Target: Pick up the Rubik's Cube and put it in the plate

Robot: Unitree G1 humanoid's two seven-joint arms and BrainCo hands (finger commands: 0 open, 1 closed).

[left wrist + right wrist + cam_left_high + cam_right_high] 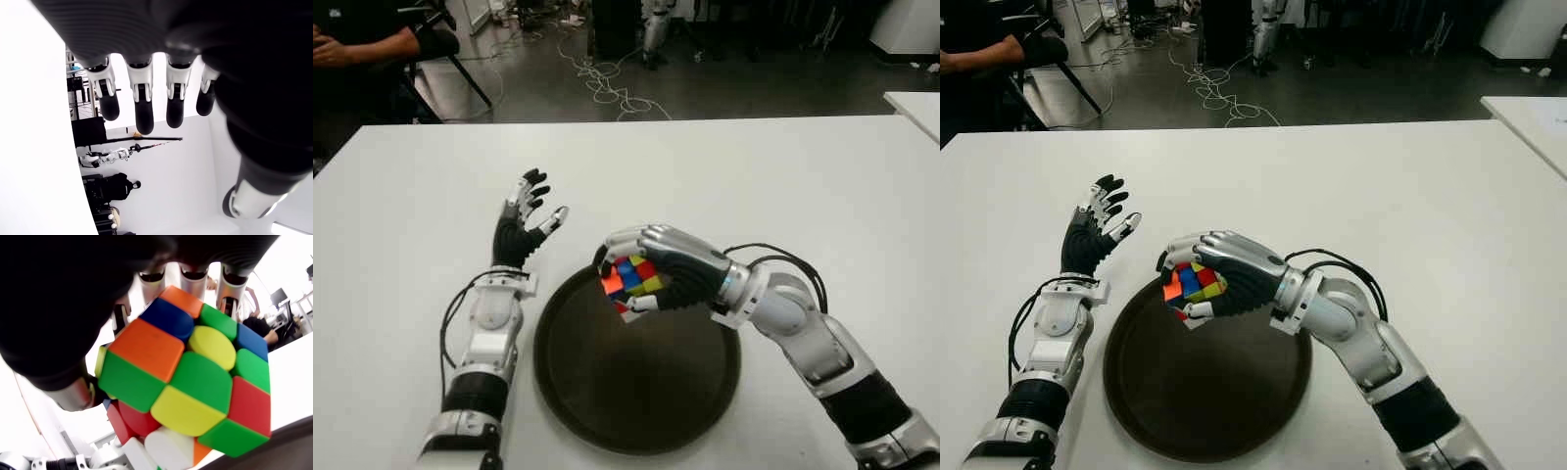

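Observation:
My right hand (636,279) is shut on the Rubik's Cube (629,280), holding it just above the far left rim of the dark round plate (636,377). The right wrist view shows the cube (188,367) close up, its coloured tiles gripped between the fingers (188,281) and the thumb. My left hand (527,217) is above the white table (754,176) to the left of the plate, with its fingers (144,105) spread and holding nothing.
A person's arm (362,44) shows at the far left beyond the table, by a black chair. Cables (607,88) lie on the floor behind the table. Another white table's corner (915,108) shows at the far right.

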